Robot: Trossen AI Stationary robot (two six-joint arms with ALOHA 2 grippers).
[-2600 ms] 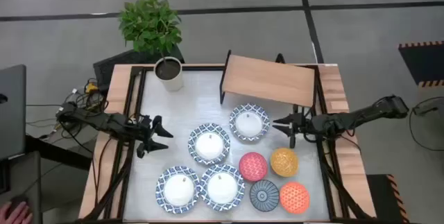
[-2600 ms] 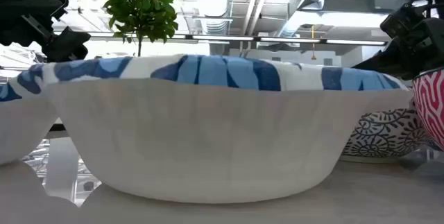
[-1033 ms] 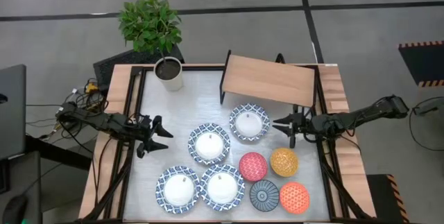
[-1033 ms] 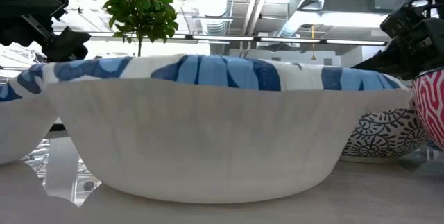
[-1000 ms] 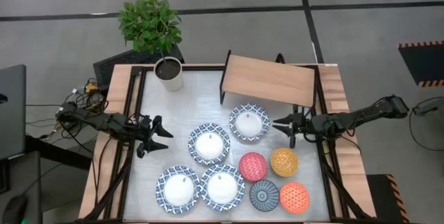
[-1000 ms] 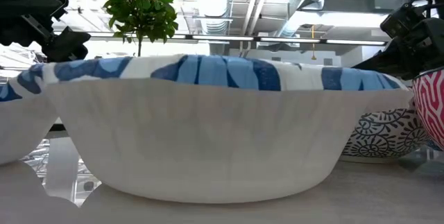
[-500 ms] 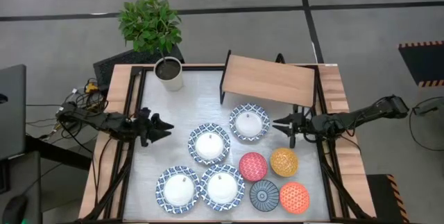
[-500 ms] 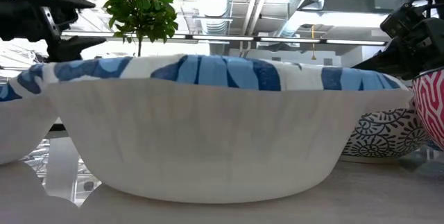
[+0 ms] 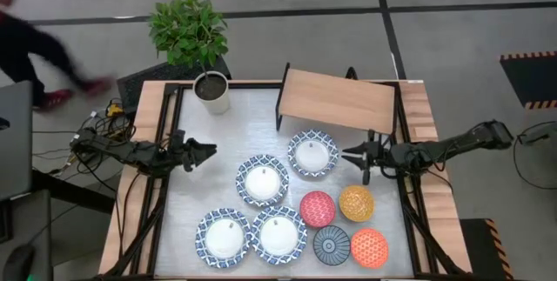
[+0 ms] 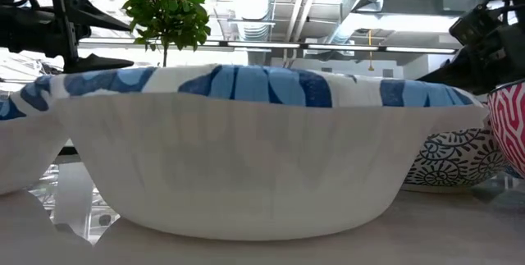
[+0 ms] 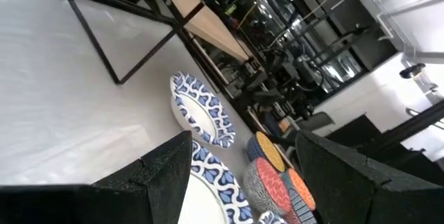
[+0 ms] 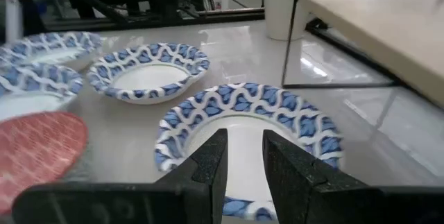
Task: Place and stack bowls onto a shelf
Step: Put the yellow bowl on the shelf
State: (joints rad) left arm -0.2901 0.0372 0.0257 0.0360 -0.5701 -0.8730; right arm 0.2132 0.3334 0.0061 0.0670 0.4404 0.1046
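Since the earlier frame the left gripper (image 9: 202,150) has swung up from its downward tilt to point across the worktop (image 9: 252,124), fingers spread wide and empty, near the left edge; the right gripper (image 9: 351,154) is unchanged, fingers narrowly parted and empty, just beside the nearest blue-and-white bowl (image 9: 312,154). All eight bowls rest unstacked on the worktop, the red bowl (image 9: 318,208) among them; the shelf (image 9: 335,100) stands bare at the far side; a plant pot (image 9: 211,91) sits in the far left corner.

table (image 9: 235,124), bowls (image 9: 264,181), shelf (image 9: 338,100), plant pot (image 9: 212,92)
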